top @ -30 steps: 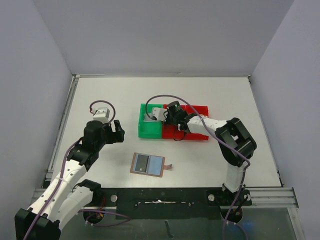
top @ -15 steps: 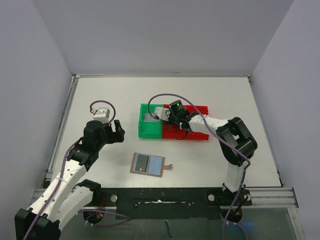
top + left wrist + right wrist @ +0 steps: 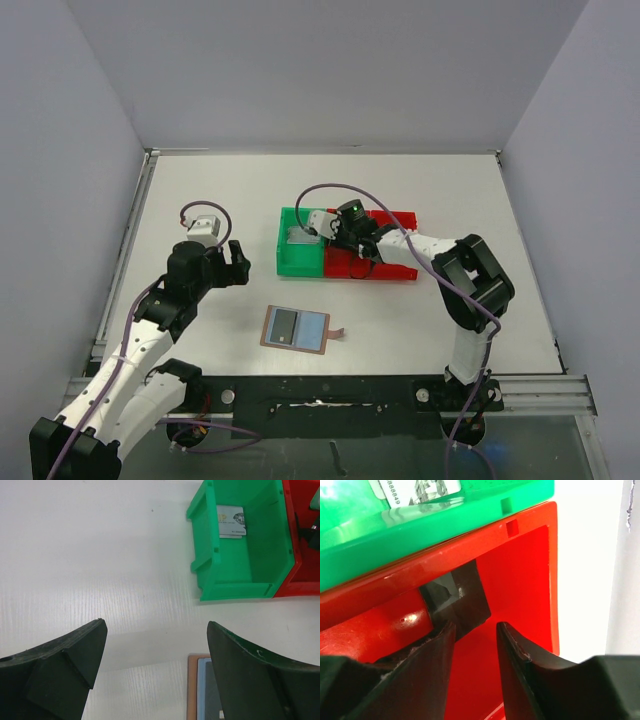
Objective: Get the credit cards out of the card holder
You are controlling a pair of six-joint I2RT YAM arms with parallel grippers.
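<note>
The card holder (image 3: 296, 328), tan-edged with a blue face, lies flat near the front of the table with a dark card (image 3: 284, 325) in it. A silver-grey credit card (image 3: 231, 521) rests in the green bin (image 3: 283, 252). A black credit card (image 3: 457, 600) leans against the wall inside the red bin (image 3: 525, 580). My right gripper (image 3: 475, 625) hangs in the red bin, open, with only red floor between its fingers and the black card just past the left fingertip. My left gripper (image 3: 156, 625) is wide open and empty above bare table, and the holder's edge (image 3: 192, 690) shows by its right finger.
The green and red bins stand side by side mid-table, with the right arm (image 3: 460, 270) reaching over them from the right. Grey walls enclose the table on three sides. A purple cable (image 3: 330, 190) loops above the bins.
The right gripper's jaws have parted and the black card now rests in the red bin. The left arm has not moved.
</note>
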